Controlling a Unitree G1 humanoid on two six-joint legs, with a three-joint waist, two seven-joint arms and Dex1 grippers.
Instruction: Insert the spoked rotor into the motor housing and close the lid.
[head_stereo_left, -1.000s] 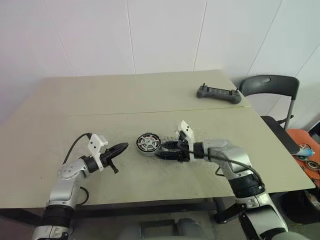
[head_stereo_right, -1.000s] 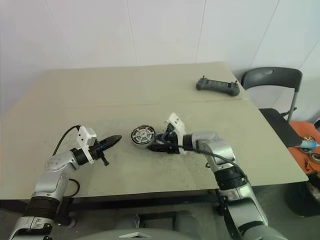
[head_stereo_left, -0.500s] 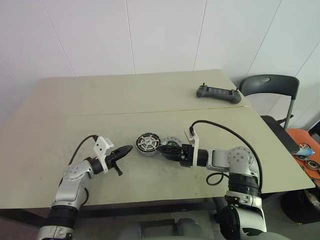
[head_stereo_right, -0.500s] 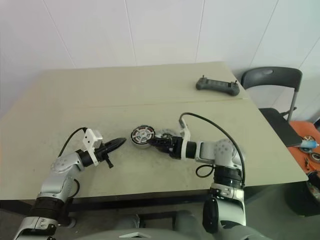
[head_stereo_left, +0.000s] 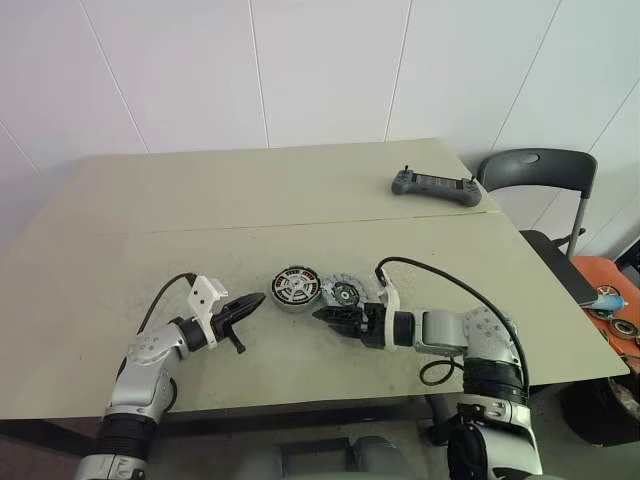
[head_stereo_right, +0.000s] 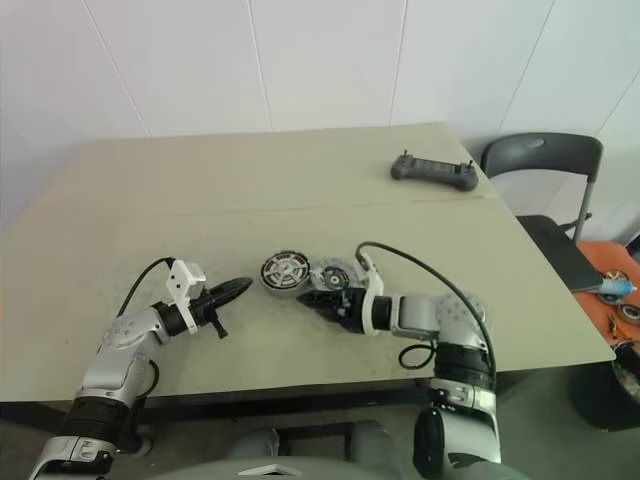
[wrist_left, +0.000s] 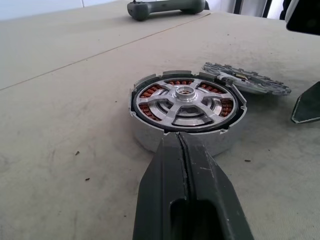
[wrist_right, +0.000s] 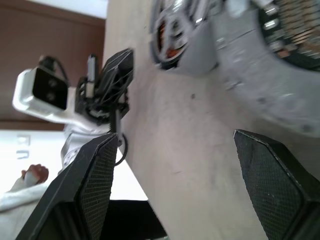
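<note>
Left tool (head_stereo_left: 252, 300) fully closed, holding nothing, tip aimed at the motor housing (head_stereo_left: 296, 288) from its left, just short of it. Right tool (head_stereo_left: 327, 316) spread wide, empty, hovering just near of the lid (head_stereo_left: 345, 294). Spoked rotor (wrist_left: 186, 101) is seated in the housing, copper windings visible between spokes. Lid lies tilted on the bench (head_stereo_left: 200, 200), right beside the housing's right edge. Grey controller (head_stereo_left: 435, 187) sits far right.

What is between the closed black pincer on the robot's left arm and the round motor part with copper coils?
Nothing: bare beige tabletop separates the left pincer from the round copper-coiled motor housing, as the left wrist view shows.
</note>
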